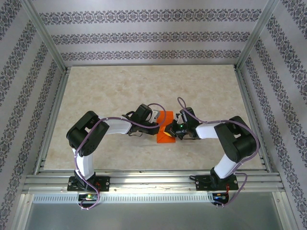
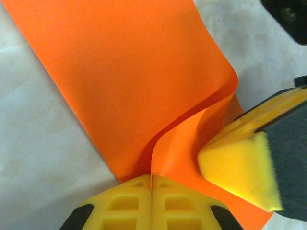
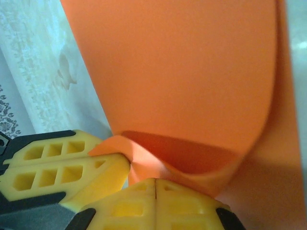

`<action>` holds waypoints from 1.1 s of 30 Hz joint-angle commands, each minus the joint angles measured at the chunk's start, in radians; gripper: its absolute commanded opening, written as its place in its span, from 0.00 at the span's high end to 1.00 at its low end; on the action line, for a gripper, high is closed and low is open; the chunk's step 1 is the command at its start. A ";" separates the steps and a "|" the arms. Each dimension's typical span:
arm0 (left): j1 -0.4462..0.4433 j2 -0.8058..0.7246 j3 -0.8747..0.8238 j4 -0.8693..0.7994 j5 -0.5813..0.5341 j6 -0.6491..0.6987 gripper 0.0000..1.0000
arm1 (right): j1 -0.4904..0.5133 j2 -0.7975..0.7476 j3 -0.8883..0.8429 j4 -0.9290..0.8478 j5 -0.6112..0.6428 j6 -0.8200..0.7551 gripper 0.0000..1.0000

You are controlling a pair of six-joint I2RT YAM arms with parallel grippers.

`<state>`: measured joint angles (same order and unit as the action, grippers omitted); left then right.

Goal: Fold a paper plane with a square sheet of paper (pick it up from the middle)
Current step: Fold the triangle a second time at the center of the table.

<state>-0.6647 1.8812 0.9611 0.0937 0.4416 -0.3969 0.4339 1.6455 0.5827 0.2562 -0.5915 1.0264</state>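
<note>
Evidently mid-fold — left jaws clenched on, and right jaws shut close over, the square sheet of paper (image 1: pixel 166 130) near the counter's (image 1: pixel 120 91) middle — the next move called for aligning edges before creasing.

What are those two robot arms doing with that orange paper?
They are folding a square sheet of paper in the middle of the table. The left gripper is shut on it, pinching it, and the right gripper is shut close over it. The paper curls up between them. It is not a pointed plane yet.
</note>
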 commanded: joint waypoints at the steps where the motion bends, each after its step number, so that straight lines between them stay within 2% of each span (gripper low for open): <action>1: 0.014 0.032 0.004 -0.074 -0.007 0.022 1.00 | -0.011 -0.071 0.042 -0.056 0.019 0.002 1.00; 7: 0.013 0.033 0.003 -0.069 -0.003 0.018 1.00 | -0.040 -0.030 0.076 -0.089 0.032 0.002 1.00; 13: 0.014 0.031 0.002 -0.071 -0.005 0.020 1.00 | -0.038 0.031 0.051 -0.170 0.145 -0.002 1.00; 16: 0.013 0.031 0.000 -0.068 -0.006 0.019 1.00 | -0.049 0.057 0.027 -0.167 0.153 -0.001 1.00; 20: 0.014 0.029 0.003 -0.077 -0.007 0.023 1.00 | -0.053 0.035 0.037 -0.148 0.097 0.009 1.00; 25: 0.014 0.029 0.005 -0.076 -0.005 0.020 1.00 | -0.065 -0.054 0.090 -0.216 0.126 -0.018 1.00; 29: 0.014 0.030 0.005 -0.078 -0.001 0.021 1.00 | -0.070 -0.030 0.145 -0.276 0.126 -0.074 1.00; 33: 0.014 0.027 0.001 -0.081 -0.004 0.025 1.00 | -0.069 0.013 0.157 -0.342 0.193 -0.117 1.00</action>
<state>-0.6647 1.8839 0.9657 0.0902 0.4446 -0.3969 0.3687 1.6234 0.7265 0.0040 -0.4587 0.9657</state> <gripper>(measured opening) 0.062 0.049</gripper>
